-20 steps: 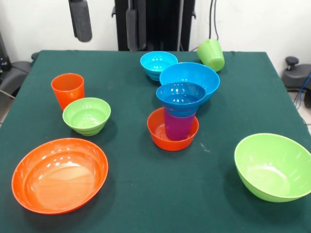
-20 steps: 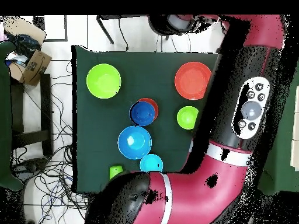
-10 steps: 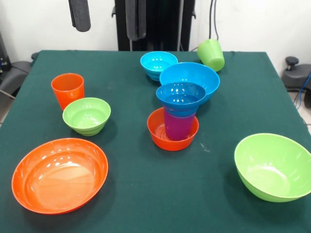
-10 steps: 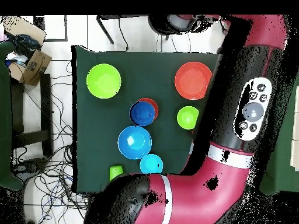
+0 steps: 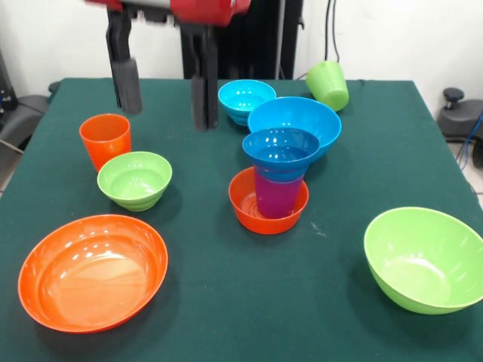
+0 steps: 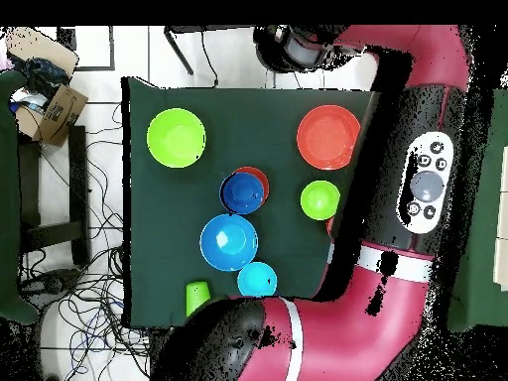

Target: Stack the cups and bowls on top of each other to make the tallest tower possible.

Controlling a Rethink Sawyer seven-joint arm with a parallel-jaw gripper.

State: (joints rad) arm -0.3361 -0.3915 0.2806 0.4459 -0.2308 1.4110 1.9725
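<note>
Bright even light, glossy glare, soft shadows

You find no readable text, label, brand or number anywhere; the button panel (image 6: 426, 188) on the arm (image 6: 397, 248) shows only tiny marks, too small to read.

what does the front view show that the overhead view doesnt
Only the front view shows the open gripper above the table, the orange cup and the purple cup standing in the small orange bowl. Only the overhead view shows the arm covering the table's right edge. Both share the lime green cup and the bowls.
</note>
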